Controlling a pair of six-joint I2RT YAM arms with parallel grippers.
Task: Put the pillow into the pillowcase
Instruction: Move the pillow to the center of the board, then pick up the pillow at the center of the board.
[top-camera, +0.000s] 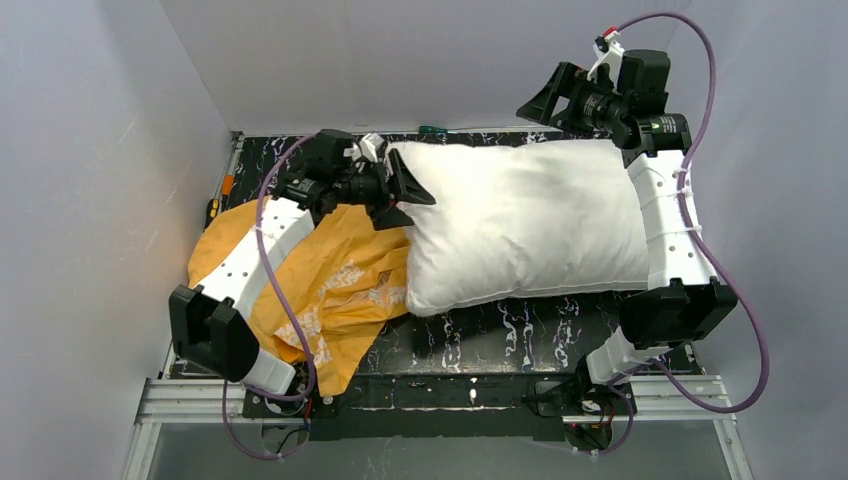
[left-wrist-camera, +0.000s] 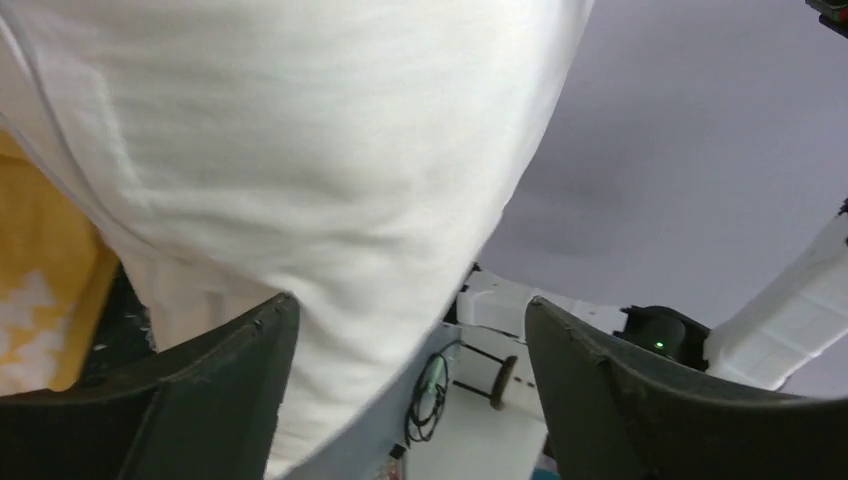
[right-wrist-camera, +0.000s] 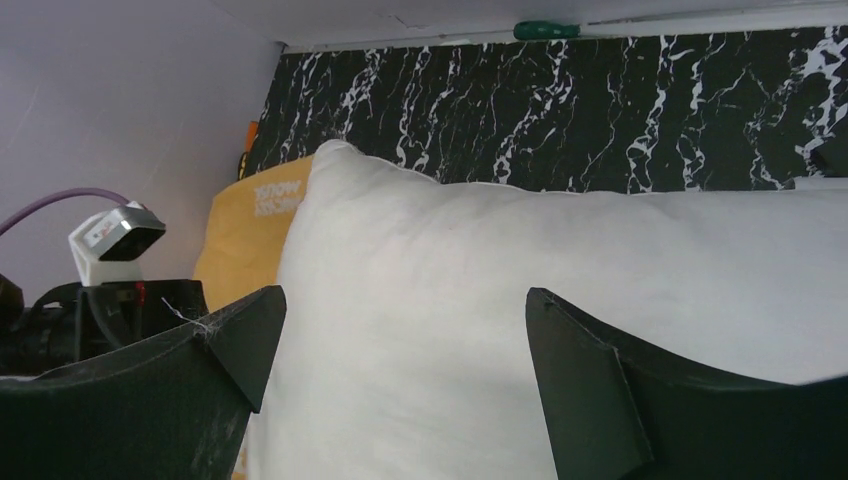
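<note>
The off-white pillow (top-camera: 520, 225) lies across the middle and right of the table, its left end overlapping the crumpled orange pillowcase (top-camera: 330, 290). My left gripper (top-camera: 410, 195) is at the pillow's left end, open; in the left wrist view (left-wrist-camera: 410, 305) the pillow (left-wrist-camera: 300, 180) fills part of the gap beside the left finger, ungripped, with the pillowcase (left-wrist-camera: 40, 270) at the left. My right gripper (top-camera: 535, 100) hovers open above the pillow's far right corner. Its wrist view (right-wrist-camera: 405, 295) looks along the pillow (right-wrist-camera: 520, 300) towards the pillowcase (right-wrist-camera: 250, 230).
The left arm lies over the pillowcase. A green-handled tool (top-camera: 432, 129) rests at the far edge of the black marbled tabletop (top-camera: 500, 335), and an orange-handled tool (top-camera: 228, 185) sits at the left edge. White walls enclose the left, back and right.
</note>
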